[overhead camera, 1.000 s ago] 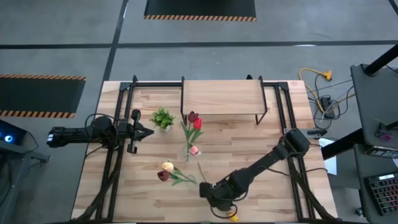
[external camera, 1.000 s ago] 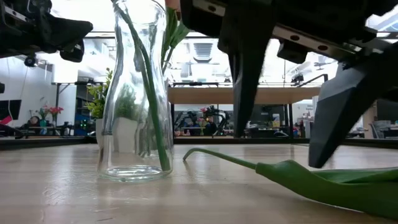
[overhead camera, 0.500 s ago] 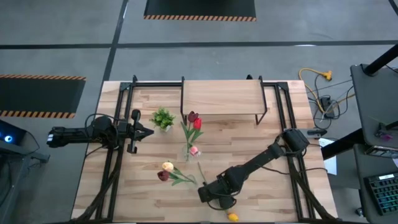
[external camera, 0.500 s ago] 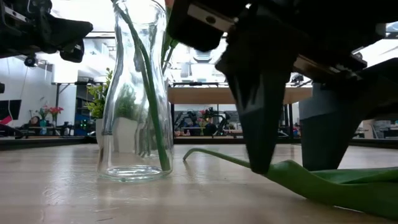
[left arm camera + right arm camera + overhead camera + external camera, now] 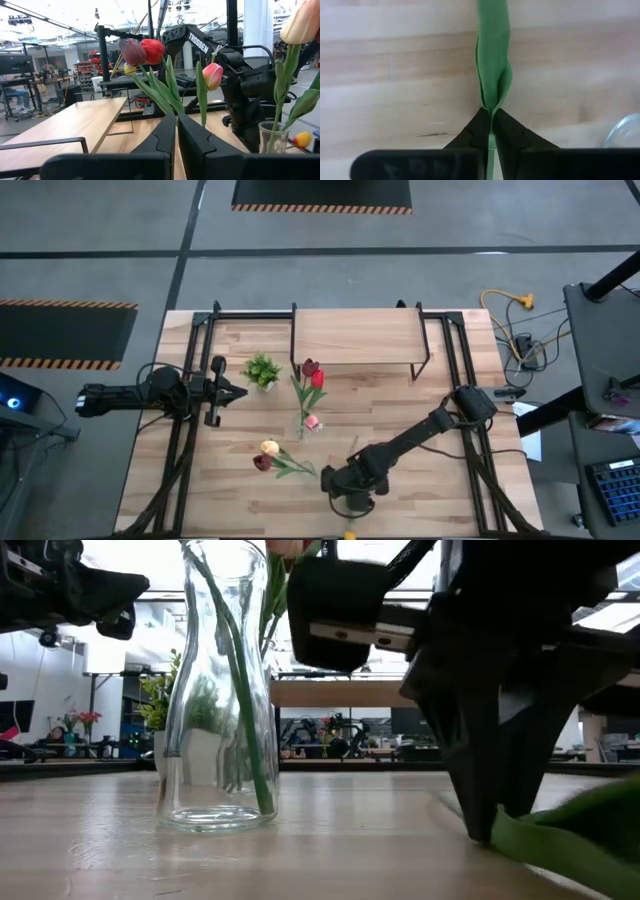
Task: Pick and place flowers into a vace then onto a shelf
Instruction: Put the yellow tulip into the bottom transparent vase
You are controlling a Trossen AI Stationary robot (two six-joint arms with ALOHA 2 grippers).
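Currently, right gripper (image 5: 491, 116): I am pinching a green stem (image 5: 493, 55) between closed fingers, at the table (image 5: 440, 490) edge nearest me.
Handling: stem seems light, limp, slippery; I am holding mid-stem.
Vase (image 5: 222, 690): beside this gripper, already holding two flowers (image 5: 310, 385).
Left gripper (image 5: 235, 391): waiting closed, well apart.

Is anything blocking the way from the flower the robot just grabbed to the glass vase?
Nothing visible does. The right gripper is shut on the yellow tulip's stem near the table's front edge. Only bare tabletop lies between it and the vase.
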